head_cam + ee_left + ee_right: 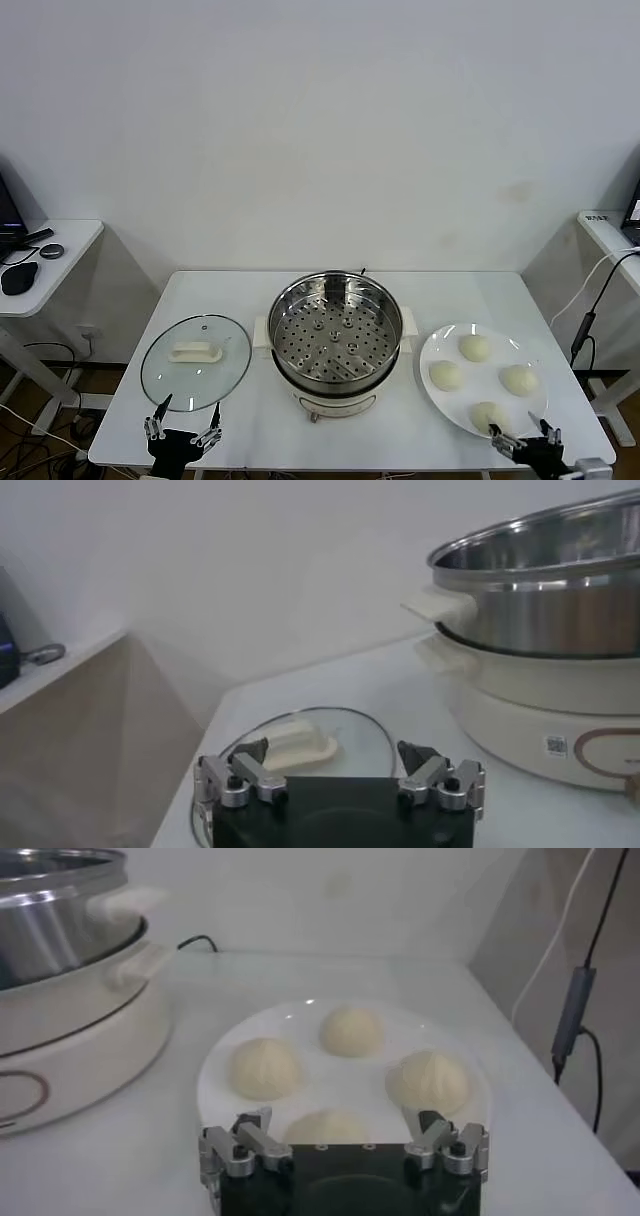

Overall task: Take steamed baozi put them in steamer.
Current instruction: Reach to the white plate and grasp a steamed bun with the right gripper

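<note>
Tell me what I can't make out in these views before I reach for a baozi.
- Nearest baozi: right wrist view, front hidden behind the right end effector.
- Steamer: cut off by the edge in both wrist views; tray unseen there.
- Lid: left wrist view, near part behind the left end effector.

plain white wall [320, 120] behind white table [250, 290]; side desk [60, 250] far left, another desk [605, 235] with cable [590, 310] right.
</note>
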Controlling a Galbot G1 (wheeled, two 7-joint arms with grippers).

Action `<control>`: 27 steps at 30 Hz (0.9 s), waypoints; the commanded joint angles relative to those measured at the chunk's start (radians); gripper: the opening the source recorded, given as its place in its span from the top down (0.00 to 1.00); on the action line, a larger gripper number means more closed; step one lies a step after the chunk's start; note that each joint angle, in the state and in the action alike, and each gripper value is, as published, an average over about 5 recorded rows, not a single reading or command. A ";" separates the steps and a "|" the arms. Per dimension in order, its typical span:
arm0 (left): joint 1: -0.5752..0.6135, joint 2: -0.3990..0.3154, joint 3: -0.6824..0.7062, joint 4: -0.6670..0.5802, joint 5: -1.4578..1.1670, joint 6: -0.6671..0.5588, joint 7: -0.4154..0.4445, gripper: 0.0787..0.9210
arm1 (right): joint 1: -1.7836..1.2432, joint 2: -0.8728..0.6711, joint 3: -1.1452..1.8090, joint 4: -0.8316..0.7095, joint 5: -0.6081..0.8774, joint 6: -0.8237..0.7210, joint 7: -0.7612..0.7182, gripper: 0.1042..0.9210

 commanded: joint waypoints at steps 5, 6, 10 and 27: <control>0.000 -0.008 0.006 -0.012 0.028 0.004 0.002 0.12 | 0.279 -0.396 -0.030 -0.167 -0.158 -0.042 -0.103 0.12; 0.002 -0.010 0.008 -0.015 0.032 0.004 0.002 0.12 | 0.316 -0.444 -0.057 -0.196 -0.215 -0.024 -0.141 0.12; 0.011 -0.017 0.014 -0.027 0.040 0.005 0.002 0.12 | 0.443 -0.609 -0.171 -0.263 -0.391 -0.001 -0.317 0.12; -0.004 -0.026 -0.002 -0.054 0.048 0.036 0.017 0.12 | 1.222 -0.731 -0.944 -0.562 -0.778 0.170 -1.008 0.12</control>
